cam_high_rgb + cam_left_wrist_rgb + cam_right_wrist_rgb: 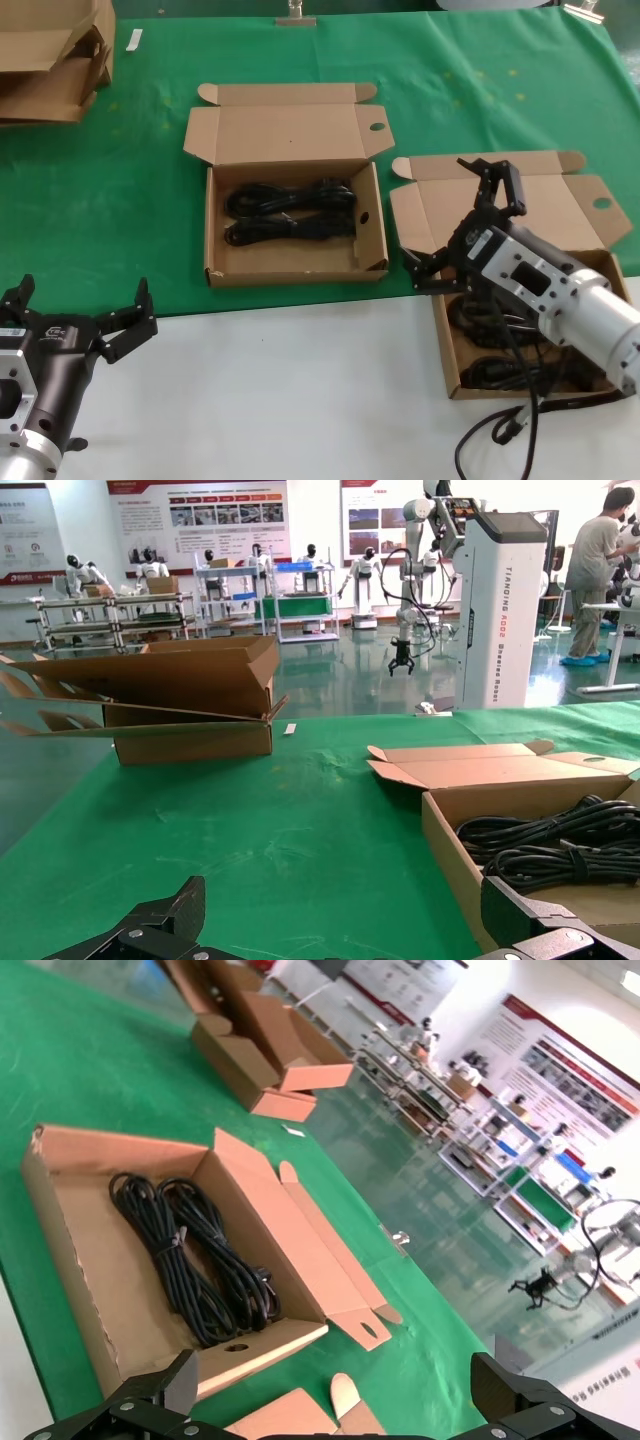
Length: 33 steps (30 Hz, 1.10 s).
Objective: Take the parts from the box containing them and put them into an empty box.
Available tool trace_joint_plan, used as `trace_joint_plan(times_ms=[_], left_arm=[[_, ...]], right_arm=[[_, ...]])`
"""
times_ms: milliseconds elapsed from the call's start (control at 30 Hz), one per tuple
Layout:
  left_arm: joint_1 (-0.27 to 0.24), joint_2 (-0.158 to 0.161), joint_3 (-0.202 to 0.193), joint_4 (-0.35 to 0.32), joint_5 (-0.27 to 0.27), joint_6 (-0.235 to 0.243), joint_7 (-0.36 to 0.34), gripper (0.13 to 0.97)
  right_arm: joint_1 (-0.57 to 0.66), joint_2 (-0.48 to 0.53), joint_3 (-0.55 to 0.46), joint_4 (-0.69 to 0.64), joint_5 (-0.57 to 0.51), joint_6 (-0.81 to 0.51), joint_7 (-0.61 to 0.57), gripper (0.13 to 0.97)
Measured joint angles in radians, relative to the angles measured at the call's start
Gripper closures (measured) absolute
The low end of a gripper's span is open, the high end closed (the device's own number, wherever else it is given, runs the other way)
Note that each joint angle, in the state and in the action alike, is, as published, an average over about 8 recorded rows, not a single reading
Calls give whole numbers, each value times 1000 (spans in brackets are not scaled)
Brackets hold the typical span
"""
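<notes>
Cardboard source box point(441, 345) at the desk's point(300, 380) right edge sits beneath the right claw point(465, 228), spread open for remaining parts point(480, 372); the left claw point(80, 308), also open, waits near-left.

Both claws point(463, 213) point(85, 305) spread wide

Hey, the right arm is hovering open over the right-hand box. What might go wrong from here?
1. The robot's own loose cable dangles beside the right box. It may snag on the wall or get grabbed along with the cable bundles inside.
2. The open right pincer sits close to the raised lid, so a finger might catch it on the way down.
The left pincer waits open, at the near left.
</notes>
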Motion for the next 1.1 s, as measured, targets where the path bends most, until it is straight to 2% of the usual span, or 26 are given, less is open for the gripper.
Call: trace_joint_plan(times_ms=[233, 1100], left_arm=[[0, 0, 0, 0, 0, 0, 0, 132], [0, 0, 0, 0, 0, 0, 0, 132]], right_arm=[[-59, -9, 28, 28, 59, 36, 13, 129], [-281, -42, 133, 133, 280, 171, 61, 129]])
